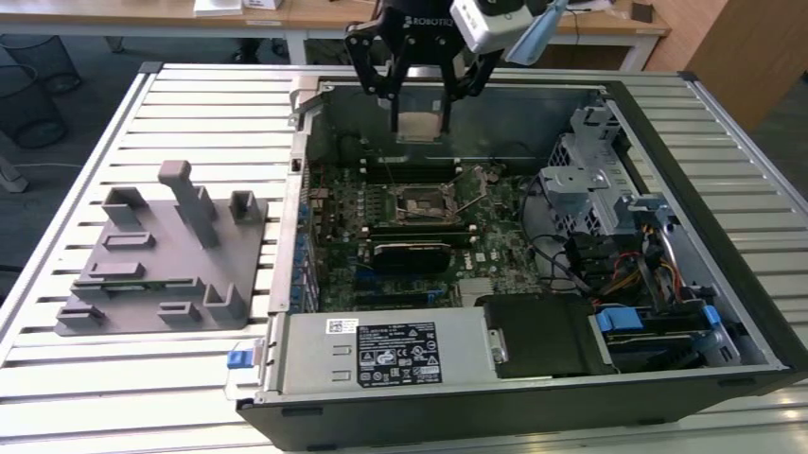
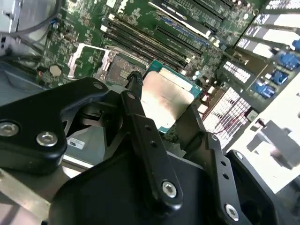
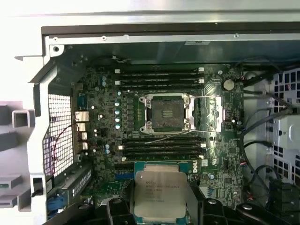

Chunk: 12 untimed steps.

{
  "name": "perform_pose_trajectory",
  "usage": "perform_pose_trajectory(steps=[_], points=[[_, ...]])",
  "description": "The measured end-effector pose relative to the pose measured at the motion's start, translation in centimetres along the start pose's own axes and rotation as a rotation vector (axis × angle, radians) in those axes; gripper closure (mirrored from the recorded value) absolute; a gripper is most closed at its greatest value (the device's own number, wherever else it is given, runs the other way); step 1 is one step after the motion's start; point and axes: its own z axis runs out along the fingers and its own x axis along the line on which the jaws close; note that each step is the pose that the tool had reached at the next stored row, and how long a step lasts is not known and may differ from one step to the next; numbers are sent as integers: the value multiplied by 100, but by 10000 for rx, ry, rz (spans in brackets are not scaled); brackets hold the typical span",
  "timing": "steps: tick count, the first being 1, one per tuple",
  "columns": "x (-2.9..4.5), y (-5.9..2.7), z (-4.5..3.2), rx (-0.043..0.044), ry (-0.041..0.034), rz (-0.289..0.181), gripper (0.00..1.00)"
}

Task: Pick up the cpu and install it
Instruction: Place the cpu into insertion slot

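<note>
I have the gripper (image 1: 419,106) clamped on the cpu (image 1: 419,125), fingers on opposite edges. The cpu hangs above the motherboard (image 1: 493,251), apart from the socket (image 1: 423,200), whose metal frame stands open.

The black gripper (image 1: 421,118) holds the silvery-white cpu (image 3: 159,193), edged teal-green. Beneath the gripper the motherboard (image 3: 225,136) is dark green. Away from the gripper, the fixture (image 1: 151,265) is plain grey on a pale slatted counter (image 1: 127,378).
</note>
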Motion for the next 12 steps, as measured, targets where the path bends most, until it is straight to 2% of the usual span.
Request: perform_pose_trajectory(steps=[12], points=[[0,2,22,26,73,2033,46]])
